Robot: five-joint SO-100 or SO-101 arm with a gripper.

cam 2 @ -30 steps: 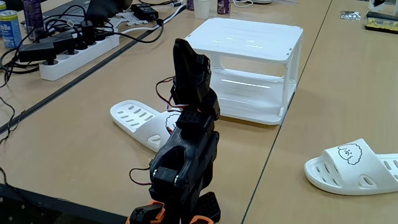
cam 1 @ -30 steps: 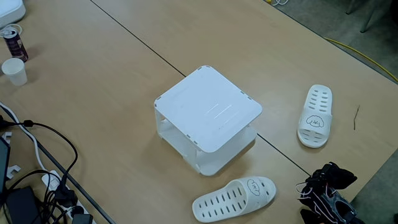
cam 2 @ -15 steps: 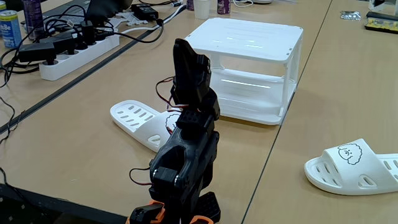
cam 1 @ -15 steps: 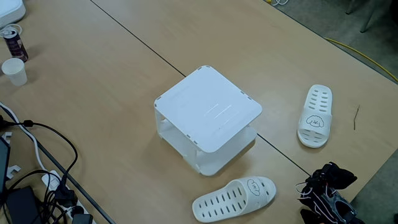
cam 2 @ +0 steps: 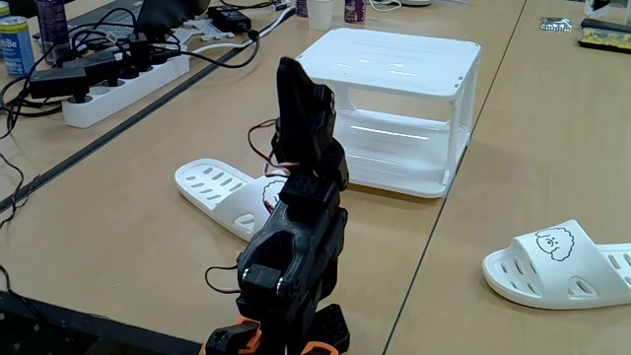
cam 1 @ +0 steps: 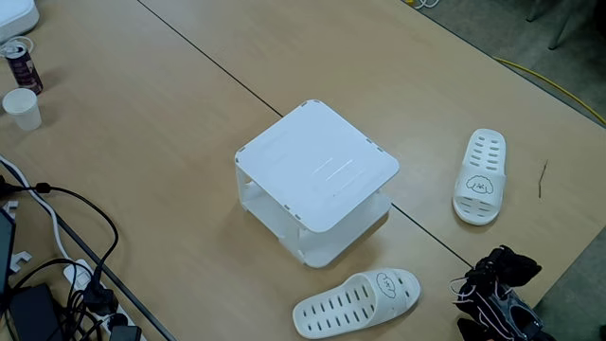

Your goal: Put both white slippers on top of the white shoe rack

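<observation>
Both white slippers lie on the bench [cam 1: 170, 123], one [cam 1: 356, 302] just in front of the white shoe rack [cam 1: 317, 166] and the other [cam 1: 479, 176] off to its right in the view from above. The rack's flat top is bare. The black arm [cam 2: 296, 227] stands folded up near the bench edge, and its fingers are pressed together.

Light wooden table [cam 1: 170, 114] carrying several things

On it rest a boxy white plastic shoe rack [cam 1: 316, 168], two white perforated rubber slippers [cam 1: 479, 176] [cam 1: 357, 302], a paper cup [cam 1: 22, 108] and black cables [cam 1: 57, 275].
</observation>
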